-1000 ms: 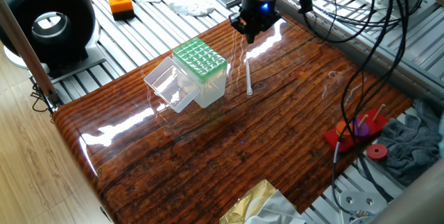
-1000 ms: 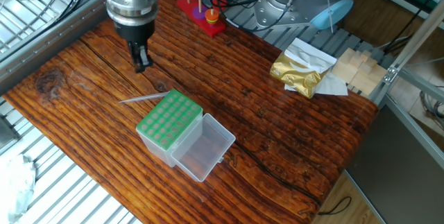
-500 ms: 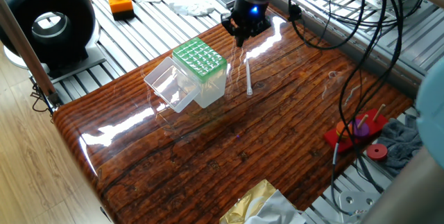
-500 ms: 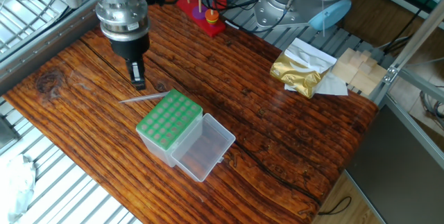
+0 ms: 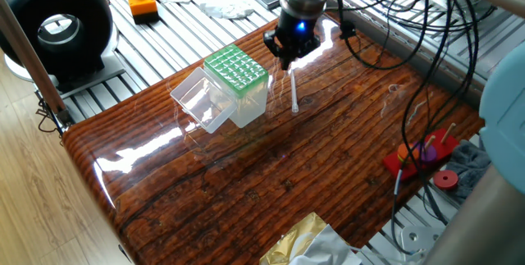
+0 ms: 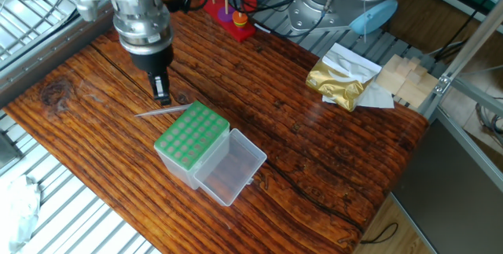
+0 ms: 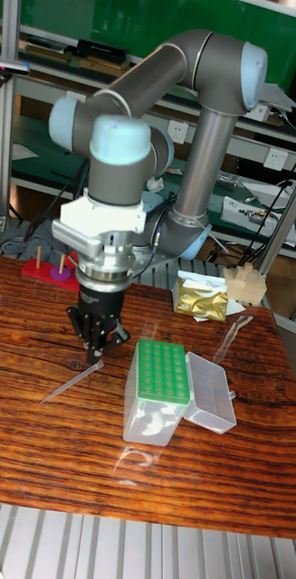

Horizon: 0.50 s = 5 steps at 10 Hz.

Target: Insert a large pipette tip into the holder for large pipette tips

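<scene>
The large pipette tip (image 5: 294, 93) lies flat on the wooden table, just beside the holder (image 5: 236, 70), a clear box with a green grid top and its clear lid (image 5: 199, 102) hinged open. In the other fixed view the tip (image 6: 161, 111) points away from the holder (image 6: 191, 134) toward the table edge. My gripper (image 6: 161, 97) hangs point-down just above the tip's end nearest the holder, jaws drawn together with nothing between them. The tall fixed view shows the gripper (image 7: 95, 354) right over the thick end of the tip (image 7: 71, 383), left of the holder (image 7: 159, 373).
A red peg toy (image 5: 422, 154) sits at the table's right edge, next to grey cloth (image 5: 484, 162). A gold foil bag (image 6: 339, 79) and wooden blocks (image 6: 405, 77) lie at one corner. Cables (image 5: 394, 19) trail behind the arm. An orange button box (image 5: 142, 1) stands off the table.
The gripper has come down and shifted toward the holder, ending just above the pipette tip's near end. The tip and holder have not moved.
</scene>
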{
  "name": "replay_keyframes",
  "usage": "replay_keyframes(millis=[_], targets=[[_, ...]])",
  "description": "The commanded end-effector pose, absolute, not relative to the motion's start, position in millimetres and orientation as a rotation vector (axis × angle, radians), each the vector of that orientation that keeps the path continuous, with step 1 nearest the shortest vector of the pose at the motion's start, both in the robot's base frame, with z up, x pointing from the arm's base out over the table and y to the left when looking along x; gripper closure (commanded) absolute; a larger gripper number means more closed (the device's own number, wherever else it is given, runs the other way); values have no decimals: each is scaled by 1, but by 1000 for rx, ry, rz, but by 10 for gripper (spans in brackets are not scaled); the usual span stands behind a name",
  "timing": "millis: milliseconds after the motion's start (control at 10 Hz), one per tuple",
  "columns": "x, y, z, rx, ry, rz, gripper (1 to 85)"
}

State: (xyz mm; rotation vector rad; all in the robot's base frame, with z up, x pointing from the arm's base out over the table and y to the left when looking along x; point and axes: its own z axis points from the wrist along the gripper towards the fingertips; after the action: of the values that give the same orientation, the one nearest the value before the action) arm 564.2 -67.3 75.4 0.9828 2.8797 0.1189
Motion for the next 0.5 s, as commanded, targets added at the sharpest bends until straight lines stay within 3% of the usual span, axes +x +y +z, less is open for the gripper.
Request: replay_keyframes(millis=[0,200,400], targets=[[577,-76,57,970,2805,17,847],[589,-73,59,967,2739,106,847],[585,-80,63,988,2730,92,847]])
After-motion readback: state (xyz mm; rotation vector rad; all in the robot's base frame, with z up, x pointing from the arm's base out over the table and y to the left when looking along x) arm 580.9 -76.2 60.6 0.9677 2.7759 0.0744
